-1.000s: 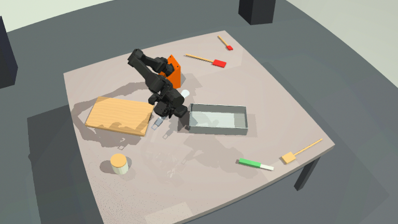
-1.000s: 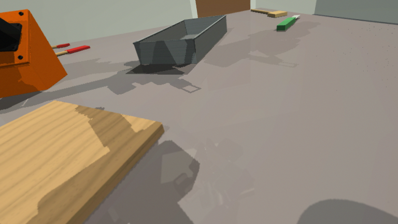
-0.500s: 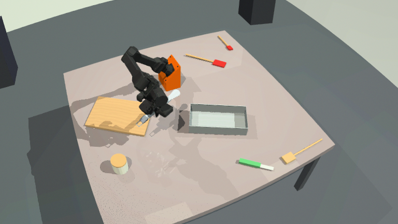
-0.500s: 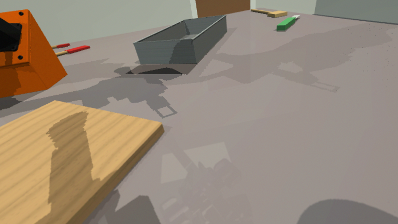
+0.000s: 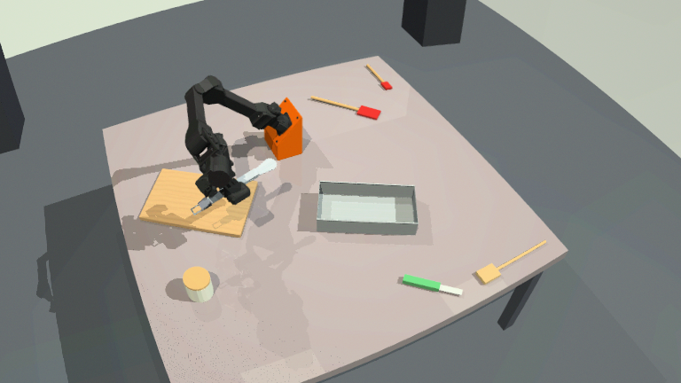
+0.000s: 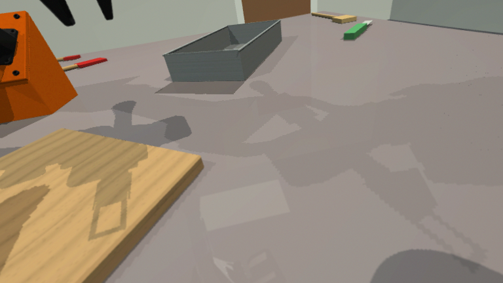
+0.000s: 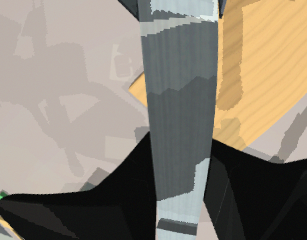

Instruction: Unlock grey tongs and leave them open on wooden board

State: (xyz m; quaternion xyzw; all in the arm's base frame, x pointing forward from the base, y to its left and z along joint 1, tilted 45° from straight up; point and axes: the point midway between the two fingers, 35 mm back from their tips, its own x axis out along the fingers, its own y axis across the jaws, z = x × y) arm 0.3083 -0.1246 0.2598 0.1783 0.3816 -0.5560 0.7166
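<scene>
My gripper (image 5: 221, 194) is shut on the grey tongs (image 5: 255, 170) (image 7: 177, 94), gripping them partway along their length. The tongs are tilted. Their hinge end points down and left, over the wooden board (image 5: 165, 185) (image 6: 74, 206) (image 7: 263, 60). Their pale tips stick up to the right, past the board's edge. I cannot tell whether the tongs' arms are spread. The grey roasting tin (image 5: 366, 228) (image 6: 207, 67) stands empty to the right of the board. In the exterior view only two dark prongs (image 6: 55, 1) show at the top left, above the board.
The orange arm mount (image 5: 285, 137) (image 6: 33, 79) stands behind the board. Two red spatulas (image 5: 369, 112) (image 5: 385, 85) lie at the far side. A green-and-white tool (image 5: 426, 283) and a wooden spatula (image 5: 489, 272) lie near the right front edge. A tan-lidded jar (image 5: 197, 283) stands in front of the board.
</scene>
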